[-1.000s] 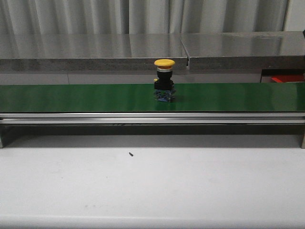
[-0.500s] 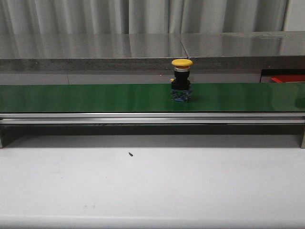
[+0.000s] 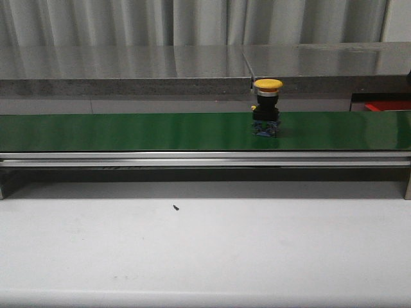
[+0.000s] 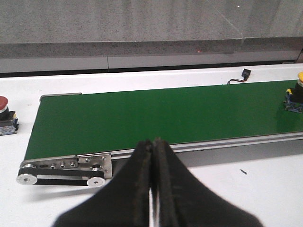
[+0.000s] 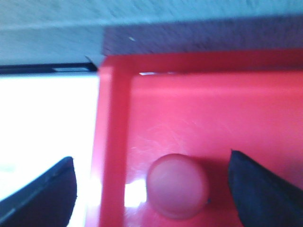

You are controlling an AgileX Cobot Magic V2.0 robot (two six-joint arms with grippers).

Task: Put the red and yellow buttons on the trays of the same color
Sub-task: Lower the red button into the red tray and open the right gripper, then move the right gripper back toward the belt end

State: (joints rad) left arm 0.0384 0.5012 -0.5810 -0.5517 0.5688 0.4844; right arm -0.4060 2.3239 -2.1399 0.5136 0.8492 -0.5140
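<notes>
A mushroom-headed push button (image 3: 268, 106) is showing a bright yellow cap over a black body and a blue base, standing on the plain dark green conveyor belt (image 3: 128, 131), which is edged by a silver aluminium rail (image 3: 192, 158) above a pale grey tabletop (image 3: 225, 250). In the left wrist view a second push button (image 4: 5, 115) is wearing a dark red cap above a black and blue body on white, and the matte black left gripper (image 4: 152, 144) is showing no markings. In the right wrist view a glossy red plastic tray (image 5: 113, 142) is holding a rounded red button cap (image 5: 177, 185) of nearly the same shade, with the black fingers (image 5: 265, 189) of the right gripper (image 5: 152, 182) framing it
</notes>
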